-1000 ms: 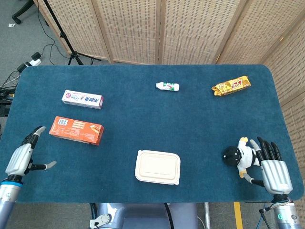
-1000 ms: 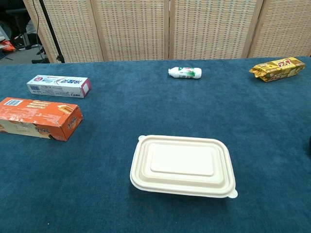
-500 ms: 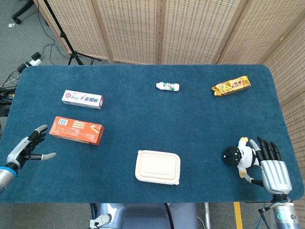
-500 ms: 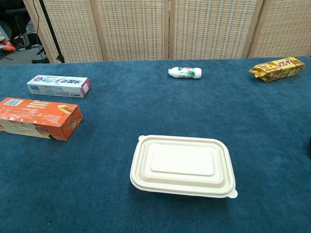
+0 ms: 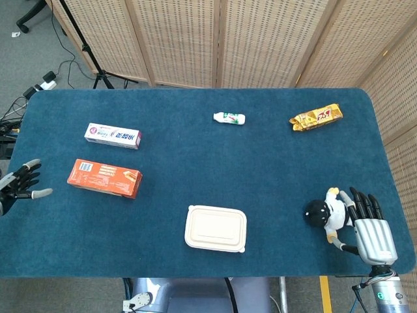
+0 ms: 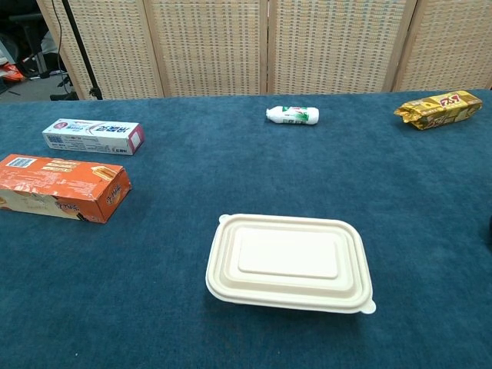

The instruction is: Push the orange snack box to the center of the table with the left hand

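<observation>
- Now my left hand sits at the far left edge of the table, fingers spread and holding nothing; a second ago it was lower, near the front-left corner, and it has swung out and back since then.
- Ahead of it, to its right, lies the orange snack box, lying flat, near but not touching my fingers; it has not moved over the last second.
- That shift, I judge, lines me up with the short left end of the box, so a push can run toward the middle. The push itself is not yet begun.
- Beyond the box's far end the blue cloth is bare up to the centre; the white lidded container lies nearer the front, the toothpaste box just behind the snack box.
- I judge a skewed push could turn the box toward either one.
- My right hand rests open at the front-right, fingers hovering above the penguin toy, well apart from all this.
</observation>
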Controlling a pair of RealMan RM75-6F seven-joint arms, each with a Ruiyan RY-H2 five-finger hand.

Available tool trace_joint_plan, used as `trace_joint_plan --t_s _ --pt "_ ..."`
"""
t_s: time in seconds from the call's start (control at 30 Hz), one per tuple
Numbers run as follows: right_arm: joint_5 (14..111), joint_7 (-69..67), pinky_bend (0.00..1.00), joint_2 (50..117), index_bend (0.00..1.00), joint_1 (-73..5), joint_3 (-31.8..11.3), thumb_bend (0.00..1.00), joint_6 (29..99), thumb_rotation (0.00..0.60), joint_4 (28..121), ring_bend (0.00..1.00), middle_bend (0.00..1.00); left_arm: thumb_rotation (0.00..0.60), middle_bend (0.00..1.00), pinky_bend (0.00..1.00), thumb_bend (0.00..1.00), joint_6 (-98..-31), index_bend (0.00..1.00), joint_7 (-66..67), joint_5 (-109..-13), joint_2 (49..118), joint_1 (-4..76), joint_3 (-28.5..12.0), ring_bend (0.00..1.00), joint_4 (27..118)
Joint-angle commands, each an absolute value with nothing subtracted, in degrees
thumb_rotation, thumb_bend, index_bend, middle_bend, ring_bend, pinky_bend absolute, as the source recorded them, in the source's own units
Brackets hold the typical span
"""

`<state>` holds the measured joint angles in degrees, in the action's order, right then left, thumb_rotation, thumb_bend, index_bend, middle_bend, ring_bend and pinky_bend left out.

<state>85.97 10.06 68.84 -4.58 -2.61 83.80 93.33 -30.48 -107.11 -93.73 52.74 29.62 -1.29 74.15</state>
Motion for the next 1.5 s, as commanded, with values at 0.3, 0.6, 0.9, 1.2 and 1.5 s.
trace_joint_plan --t_s 0.3,0.6,0.9,1.2,1.5 --pt "85.9 10.3 0.0 69.3 0.02 -4.8 -2.6 0.05 83.4 0.6 93.0 0.0 0.0 0.6 0.0 0.0 0.02 -32.3 0.0 -118.3 -98.4 58.6 35.4 7.4 0.0 64.8" --pt "85.9 10.3 0.0 69.5 0.02 -4.9 -2.7 0.05 83.4 0.6 92.6 0.0 0.0 0.6 0.0 0.0 0.02 -32.0 0.0 -122.5 -98.3 61.5 38.7 11.6 0.0 60.2" --pt "86.0 10.6 0.0 69.6 0.02 -4.9 -2.6 0.05 83.6 0.6 92.6 0.0 0.0 0.6 0.0 0.0 0.02 -32.2 0.0 -124.6 -98.6 65.1 41.2 15.0 0.0 57.8" --pt "85.9 10.2 0.0 69.5 0.02 -4.8 -2.8 0.05 83.8 0.6 92.5 0.0 0.0 0.6 0.0 0.0 0.02 -33.2 0.0 -122.4 -97.5 66.4 43.1 16.2 0.0 59.2" --pt "85.9 9.9 0.0 69.4 0.02 -4.8 -2.8 0.05 83.8 0.6 92.5 0.0 0.0 0.6 0.0 0.0 0.02 -33.9 0.0 -120.0 -96.6 67.3 44.3 16.8 0.0 61.5"
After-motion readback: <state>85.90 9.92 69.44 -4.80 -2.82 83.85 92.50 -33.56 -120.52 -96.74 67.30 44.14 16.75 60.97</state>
